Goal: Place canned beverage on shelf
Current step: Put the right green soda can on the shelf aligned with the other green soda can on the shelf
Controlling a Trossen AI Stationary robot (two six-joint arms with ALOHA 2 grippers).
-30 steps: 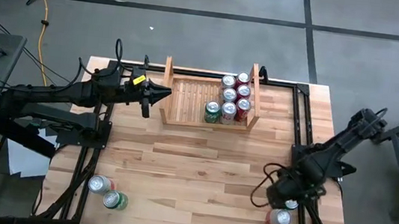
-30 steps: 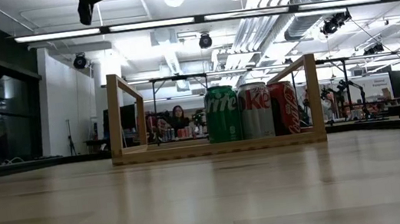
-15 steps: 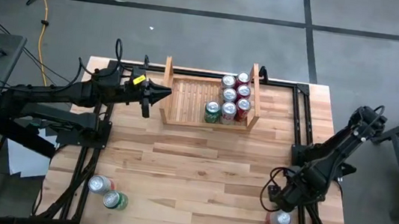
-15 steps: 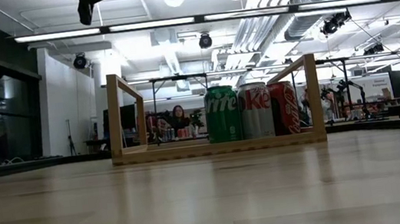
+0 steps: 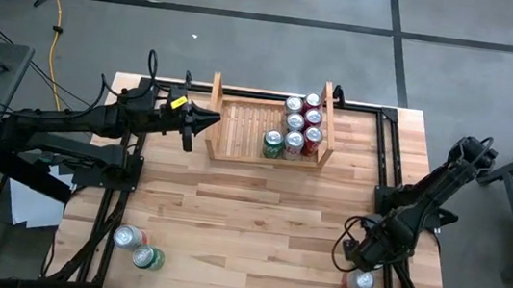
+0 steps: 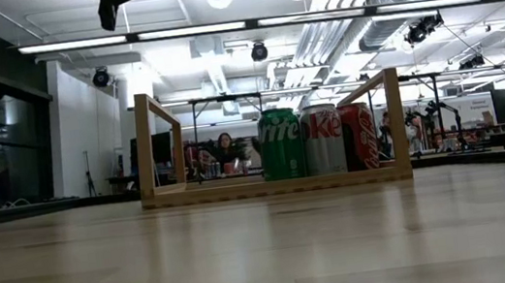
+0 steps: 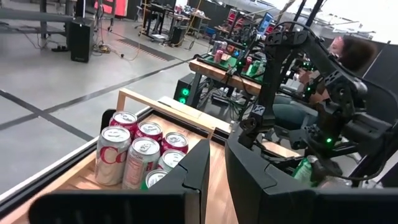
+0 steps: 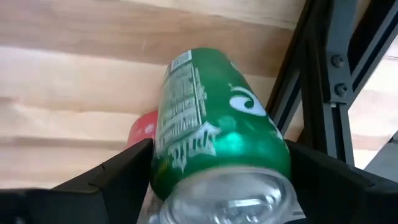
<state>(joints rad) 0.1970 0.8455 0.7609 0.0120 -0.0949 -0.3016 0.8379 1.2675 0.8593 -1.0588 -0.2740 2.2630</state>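
- My right gripper [image 8: 217, 180] has its fingers spread wide on either side of a green can [image 8: 214, 130] standing upright at the table's near right corner; I can't tell whether the pads touch it yet.
- A red can [image 8: 142, 127] peeks out just behind the green one.
- From above, that gripper [image 5: 360, 262] sits over a silver can top [image 5: 360, 281] beside the black frame rail.
- My left gripper [image 5: 203, 116] hovers just left of the shelf [image 5: 239, 127], fingers pressed together, holding nothing.
- The shelf holds seven upright cans [image 5: 297, 124], all packed against its right side board; the left part shows bare slats.
- From table level, its front row reads green, silver, red [image 6: 316, 140].
- Two more cans [image 5: 138, 247], one silver and one green, stand at the near left corner.
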